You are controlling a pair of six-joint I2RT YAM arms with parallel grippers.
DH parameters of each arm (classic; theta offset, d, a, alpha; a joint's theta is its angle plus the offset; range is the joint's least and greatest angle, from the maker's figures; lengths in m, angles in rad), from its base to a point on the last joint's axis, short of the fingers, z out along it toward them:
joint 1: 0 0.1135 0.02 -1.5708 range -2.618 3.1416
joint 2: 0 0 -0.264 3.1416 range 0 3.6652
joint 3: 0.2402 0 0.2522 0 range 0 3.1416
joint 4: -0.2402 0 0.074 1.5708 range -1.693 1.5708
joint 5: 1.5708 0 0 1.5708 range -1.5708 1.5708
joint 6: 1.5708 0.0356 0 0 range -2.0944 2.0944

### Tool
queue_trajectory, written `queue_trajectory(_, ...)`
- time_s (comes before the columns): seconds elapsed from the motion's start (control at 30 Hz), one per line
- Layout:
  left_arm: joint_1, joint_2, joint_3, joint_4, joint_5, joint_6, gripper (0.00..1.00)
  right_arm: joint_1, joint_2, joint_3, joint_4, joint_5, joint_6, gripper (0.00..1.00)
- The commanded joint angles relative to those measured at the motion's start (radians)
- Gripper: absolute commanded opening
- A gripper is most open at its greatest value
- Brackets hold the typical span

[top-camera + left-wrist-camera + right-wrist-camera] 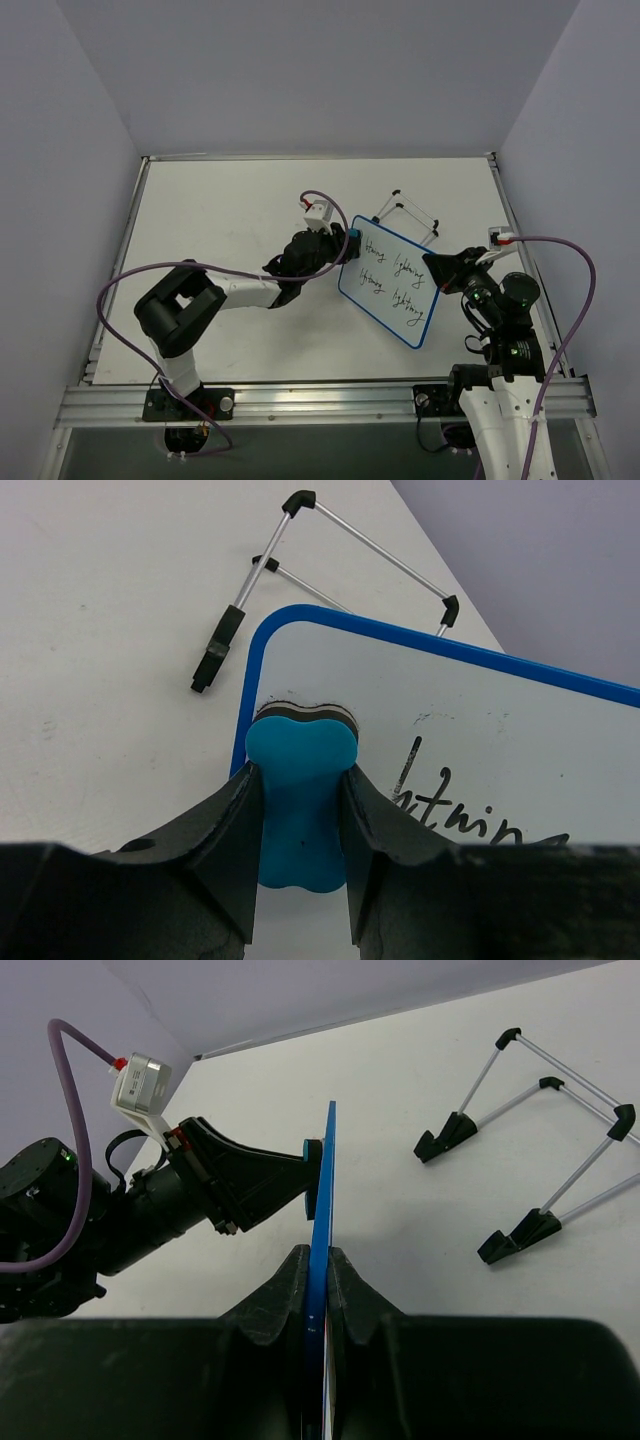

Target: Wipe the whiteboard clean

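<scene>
Top external: left pincer [346, 240] clamps eraser [354, 236] at whiteboard [392, 282] corner; right pincer [438, 278] clamps its edge.

Robotics lab, enclosed test cell. Bare white tabletop [220, 200] boxed in by plain pale partition walls [60, 200]. Aluminium extrusion rail [320, 403] along near edge, left arm [180, 310] and right arm [505, 350] bolted there. Purple cables [548, 239] looping loose, one to small white wrist camera [140, 1082].
</scene>
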Motion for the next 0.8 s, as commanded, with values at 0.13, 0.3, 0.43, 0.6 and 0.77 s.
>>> queue_trajectory(0.13, -0.064, -0.010, 0.067, 0.094, 0.091, -0.028, 0.02, 0.025, -0.009, 0.018, 0.102, -0.097, 0.026, 0.00)
queue_trajectory(0.3, -0.129, -0.063, 0.085, 0.075, 0.077, -0.019, 0.02, 0.025, -0.011, 0.009, 0.114, -0.095, 0.034, 0.00)
queue_trajectory(0.43, -0.186, -0.096, 0.084, 0.075, 0.043, -0.021, 0.02, 0.025, -0.011, -0.002, 0.131, -0.098, 0.050, 0.00)
queue_trajectory(0.6, -0.216, -0.103, 0.101, 0.062, 0.033, -0.007, 0.02, 0.025, -0.008, 0.001, 0.148, -0.109, 0.070, 0.00)
queue_trajectory(0.77, -0.175, -0.105, 0.084, 0.005, -0.033, 0.009, 0.02, 0.027, -0.003, 0.009, 0.154, -0.120, 0.081, 0.00)
